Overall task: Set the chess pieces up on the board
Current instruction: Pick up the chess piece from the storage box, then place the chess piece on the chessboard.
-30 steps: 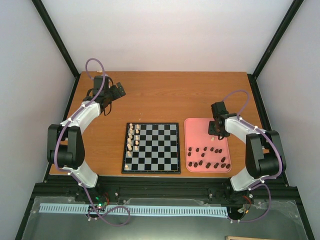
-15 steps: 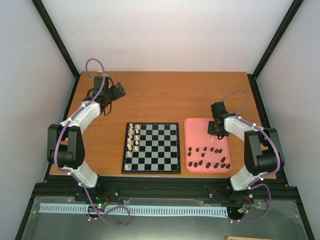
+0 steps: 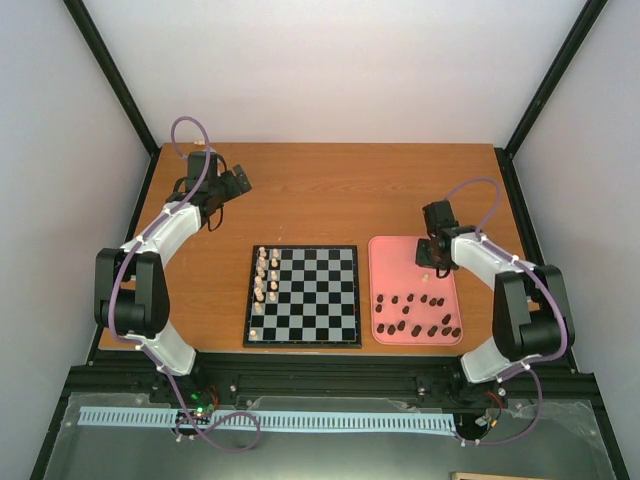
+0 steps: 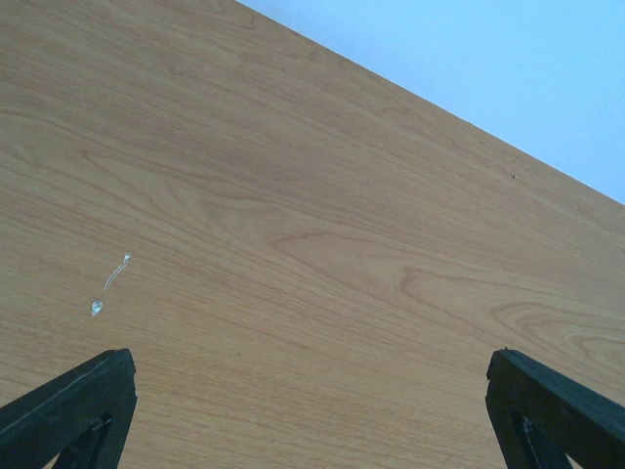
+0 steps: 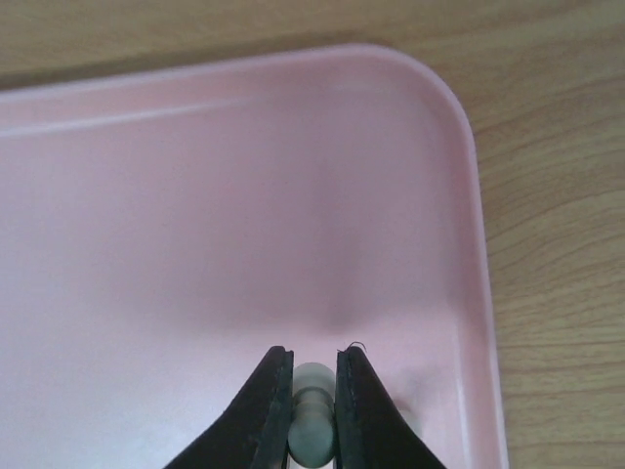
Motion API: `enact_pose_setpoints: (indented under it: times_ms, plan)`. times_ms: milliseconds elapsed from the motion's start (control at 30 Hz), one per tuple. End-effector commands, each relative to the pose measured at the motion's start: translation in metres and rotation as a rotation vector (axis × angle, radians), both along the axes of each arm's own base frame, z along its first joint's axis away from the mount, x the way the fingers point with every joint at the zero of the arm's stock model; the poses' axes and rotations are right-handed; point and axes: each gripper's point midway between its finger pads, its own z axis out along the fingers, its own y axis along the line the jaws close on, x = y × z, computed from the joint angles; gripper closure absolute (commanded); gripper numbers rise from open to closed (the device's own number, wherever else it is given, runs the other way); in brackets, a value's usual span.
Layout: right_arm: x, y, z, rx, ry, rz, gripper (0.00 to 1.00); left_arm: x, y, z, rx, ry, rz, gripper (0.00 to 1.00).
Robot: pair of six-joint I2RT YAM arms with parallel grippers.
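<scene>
Top view — board (image 3: 303,296) sits mid-frame on the bench (image 3: 330,190); pale chess pieces (image 3: 266,275) stand in its two left-hand columns, one more near its lower left corner; dark chess pieces (image 3: 415,315) lie scattered in the lower half of the pink tray (image 3: 395,262), just right of the board; left tool (image 3: 235,183) at upper left, well apart from the board; right tool (image 3: 430,262) over the tray's upper right part.

Left wrist — left tool spread wide, its tips at the two lower corners; bare wood between.

Right wrist — right tool pressed together, pinching a pale piece (image 5: 312,430) at bottom centre, near the tray's right rim.
</scene>
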Motion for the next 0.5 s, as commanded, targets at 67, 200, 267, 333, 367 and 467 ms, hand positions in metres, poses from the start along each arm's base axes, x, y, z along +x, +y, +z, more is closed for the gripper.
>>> enact_pose_setpoints:
  times_ms: [67,200,267,333,367,467]
  plan:
    - [0.013,0.061,0.069,0.047,-0.14,0.152,0.96,0.009,0.001,0.014,0.0,-0.037,-0.001,0.0]
    - [0.001,0.144,0.093,0.082,-0.16,0.347,0.96,0.008,0.001,0.015,0.003,-0.04,0.001,0.0]
    - [-0.01,0.191,0.099,0.105,-0.157,0.46,0.96,0.008,0.001,0.016,0.002,-0.04,0.0,0.0]
    - [-0.024,0.235,0.092,0.092,-0.128,0.563,0.96,0.008,0.001,0.015,0.001,-0.038,0.0,0.0]
    - [-0.031,0.254,0.09,0.088,-0.119,0.61,0.96,0.008,0.001,0.015,0.0,-0.038,-0.002,0.0]
    - [-0.055,0.3,0.078,0.072,-0.071,0.73,0.96,0.008,0.001,0.016,0.002,-0.038,-0.002,0.0]
